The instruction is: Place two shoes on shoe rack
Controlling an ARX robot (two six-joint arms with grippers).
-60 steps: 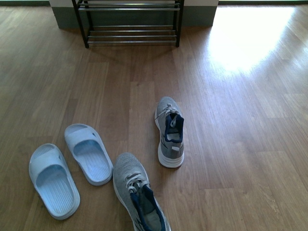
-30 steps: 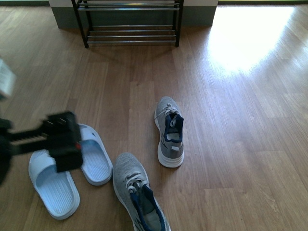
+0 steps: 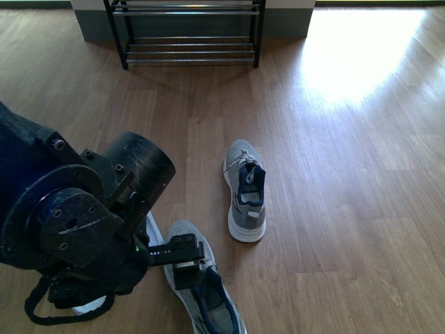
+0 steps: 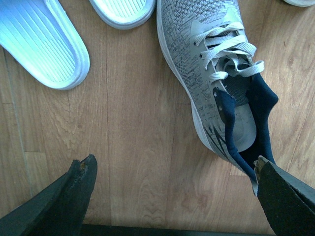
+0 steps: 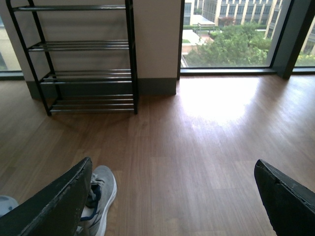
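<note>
The nearer sneaker [image 4: 206, 88] is flecked grey knit with white laces, navy lining and a pale grey insole. The farther sneaker [image 3: 245, 191] shows the same grey upper and navy lining over a white sole. The slides [image 4: 39, 44] are pale blue with ribbed footbeds. The shoe rack [image 5: 83, 75] has a black frame and chrome rods. The wooden floor [image 3: 334, 209] is mid-brown with streaky grain. The left arm [image 3: 76, 229] is black.
</note>
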